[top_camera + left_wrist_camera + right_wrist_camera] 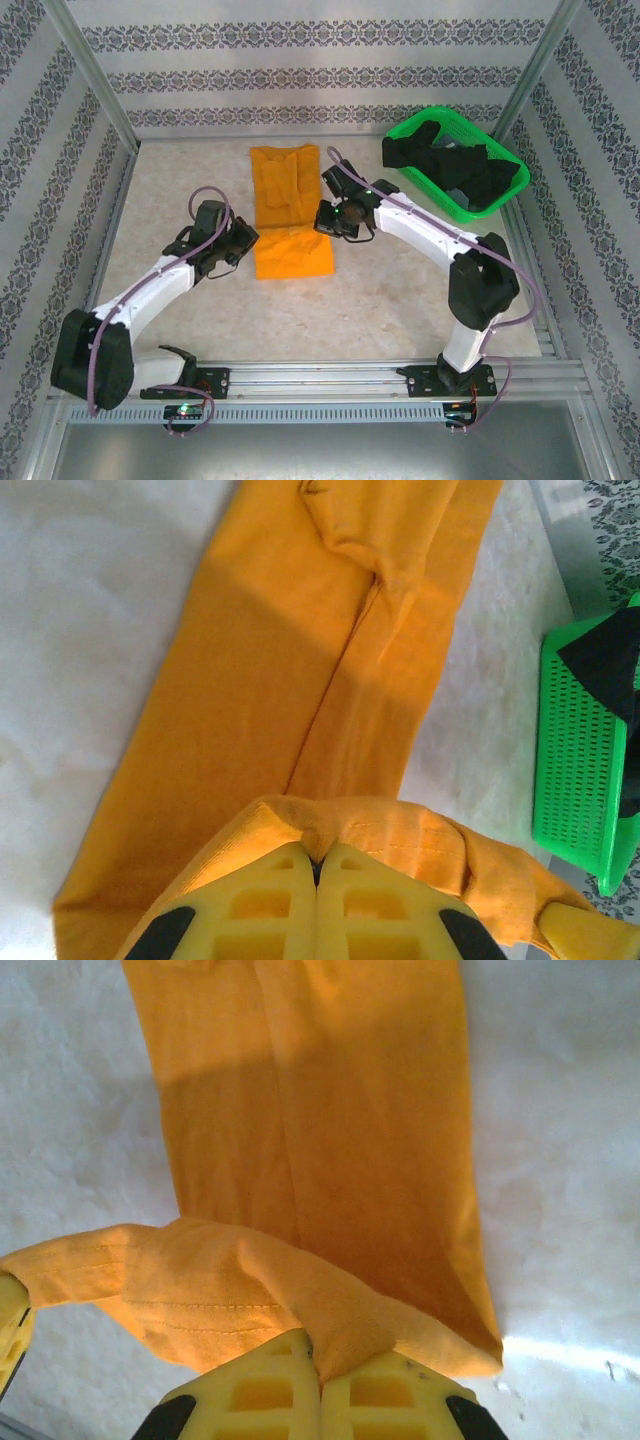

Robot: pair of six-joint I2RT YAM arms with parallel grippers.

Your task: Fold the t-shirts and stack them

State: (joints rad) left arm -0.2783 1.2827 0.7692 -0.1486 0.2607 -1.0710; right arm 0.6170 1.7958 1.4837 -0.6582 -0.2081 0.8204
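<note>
A mustard-orange t-shirt [288, 210] lies as a long narrow strip down the middle of the table, its near hem lifted and carried over the strip. My left gripper [240, 240] is shut on the hem's left corner [318, 832]. At the right corner [335, 1335], my right gripper [330, 222] is shut on the same hem. The hem sags between the two grippers above the flat cloth [330, 1110]. Black t-shirts [455, 165] sit heaped in the green basket [435, 195].
The green mesh basket [585, 760] stands at the back right, close to the right arm [420, 230]. Patterned walls and metal posts [95, 75] enclose the table. Pale bare tabletop [180, 180] lies left of the shirt and in front [340, 310].
</note>
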